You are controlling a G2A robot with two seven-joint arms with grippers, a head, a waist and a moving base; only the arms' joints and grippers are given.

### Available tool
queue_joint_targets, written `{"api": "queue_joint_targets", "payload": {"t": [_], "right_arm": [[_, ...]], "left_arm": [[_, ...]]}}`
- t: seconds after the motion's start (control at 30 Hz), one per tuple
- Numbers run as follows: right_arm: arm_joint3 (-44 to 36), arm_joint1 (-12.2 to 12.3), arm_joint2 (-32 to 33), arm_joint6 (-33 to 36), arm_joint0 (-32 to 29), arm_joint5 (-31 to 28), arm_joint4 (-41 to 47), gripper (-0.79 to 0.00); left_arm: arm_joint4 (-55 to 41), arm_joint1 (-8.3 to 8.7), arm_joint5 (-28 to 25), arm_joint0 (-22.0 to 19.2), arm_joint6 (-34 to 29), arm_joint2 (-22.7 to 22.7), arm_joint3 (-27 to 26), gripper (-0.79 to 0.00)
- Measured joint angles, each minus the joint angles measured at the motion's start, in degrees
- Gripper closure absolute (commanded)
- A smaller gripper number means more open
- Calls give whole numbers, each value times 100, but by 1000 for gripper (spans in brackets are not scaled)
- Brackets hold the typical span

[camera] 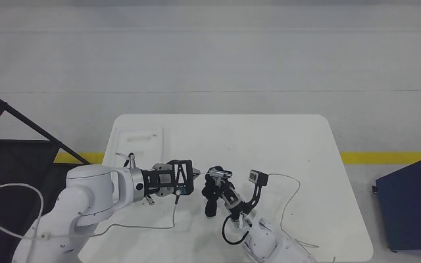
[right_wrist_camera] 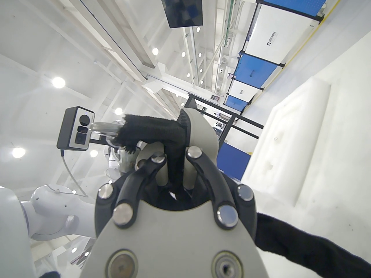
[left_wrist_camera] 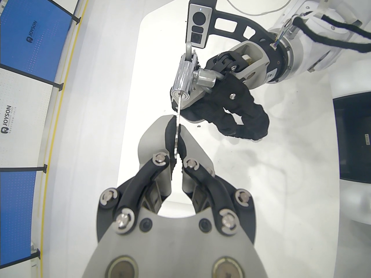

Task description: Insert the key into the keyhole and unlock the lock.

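Note:
A silver cylinder lock (left_wrist_camera: 183, 78) with a black fabric-covered cable (left_wrist_camera: 246, 122) hangs above the white table (left_wrist_camera: 289, 175). My right gripper (left_wrist_camera: 203, 99) is shut on the black cable just by the lock body. My left gripper (left_wrist_camera: 175, 134) is shut on a flat metal key (left_wrist_camera: 177, 125), whose tip sits at the keyhole in the cylinder's end. From above, the left gripper (camera: 191, 176) faces the lock (camera: 219, 174), with the right gripper (camera: 212, 194) beside it. In the right wrist view, the right gripper (right_wrist_camera: 181, 130) pinches the black cable (right_wrist_camera: 150, 131) and the lock (right_wrist_camera: 103, 128) pokes out beyond.
A white foam tray (camera: 135, 141) lies at the table's far left corner, also seen as the foam tray (right_wrist_camera: 289, 134). A thin white cable (camera: 289, 197) loops over the table near the right arm. The table's far half (camera: 263, 138) is otherwise bare.

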Motion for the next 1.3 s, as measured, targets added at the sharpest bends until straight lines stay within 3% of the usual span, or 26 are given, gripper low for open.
{"api": "queue_joint_targets", "payload": {"t": [0.3,0.73,1.07,1.3], "right_arm": [[-87,-30,115,427,-145,288,47,0],[-87,-32,119,435,-148,298,56,0],[-87,-32,119,435,-148,298,56,0],[-87,-32,119,435,-148,298,56,0]], "left_arm": [[80,15,-48,-165,-96,117,-53,0],[87,44,-441,-437,-138,348,108,0],[-72,157,-633,-1035,-353,535,154,0],[-490,307,-633,-1458,-732,975,128,0]]}}
